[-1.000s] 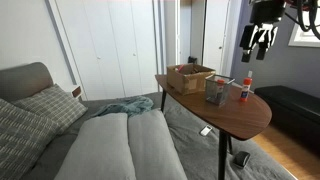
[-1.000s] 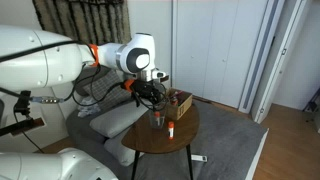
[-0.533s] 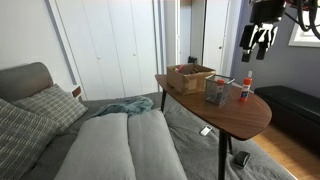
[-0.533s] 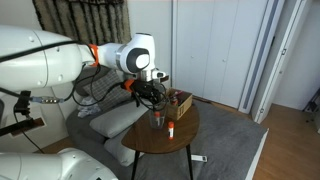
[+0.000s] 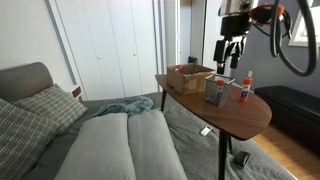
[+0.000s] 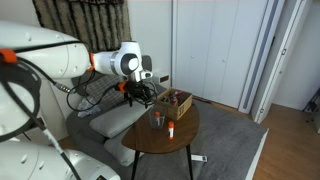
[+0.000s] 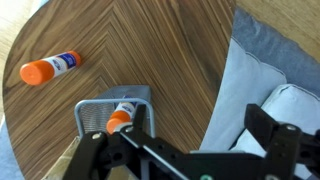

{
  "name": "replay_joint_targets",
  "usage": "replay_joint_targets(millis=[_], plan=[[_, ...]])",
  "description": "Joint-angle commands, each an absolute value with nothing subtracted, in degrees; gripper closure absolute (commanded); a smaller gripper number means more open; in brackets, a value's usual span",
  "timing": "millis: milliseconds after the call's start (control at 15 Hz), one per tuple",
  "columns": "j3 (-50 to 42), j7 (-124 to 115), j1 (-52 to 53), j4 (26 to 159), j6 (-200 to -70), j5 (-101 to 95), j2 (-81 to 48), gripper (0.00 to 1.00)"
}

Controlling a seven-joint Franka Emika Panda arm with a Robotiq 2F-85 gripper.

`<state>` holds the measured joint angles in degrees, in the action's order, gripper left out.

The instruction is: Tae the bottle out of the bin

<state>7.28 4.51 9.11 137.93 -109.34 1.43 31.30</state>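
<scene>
The grey bin [image 7: 112, 104] stands on the round wooden table [image 7: 150, 50]. The bottle [image 7: 122, 115], with a white body and an orange cap, leans inside the bin. A second, whiter bottle with an orange cap [image 7: 48, 68] is on the table outside the bin. In both exterior views the bin [image 5: 215, 92] [image 6: 157, 119] sits beside that second bottle [image 5: 245, 90] [image 6: 171, 128]. My gripper [image 7: 200, 116] is open and empty, its fingers wide apart. It hangs above the table near the bin [image 5: 228, 52] [image 6: 140, 93]. One fingertip [image 7: 140, 110] overlaps the bin's edge in the wrist view.
A low brown cardboard box [image 5: 190, 75] [image 6: 178, 102] sits on the table behind the bin. A grey sofa with cushions [image 5: 110, 140] lies beside the table, and its cushion [image 7: 250, 70] shows under the gripper in the wrist view. White closet doors stand behind.
The arm has swung sideways from beyond the outer bottle to a spot above the bin and box. The gripper stays open. The bottles and bin have not moved.
</scene>
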Motion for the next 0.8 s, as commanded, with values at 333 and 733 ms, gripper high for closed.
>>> replay_joint_targets(millis=[333, 733], plan=[[8.11, 2.88, 8.96, 135.43, -111.01, 1.02, 25.7, 0.0], [5.46, 2.04, 5.7, 135.53, -119.13, 0.22, 22.87, 0.0]])
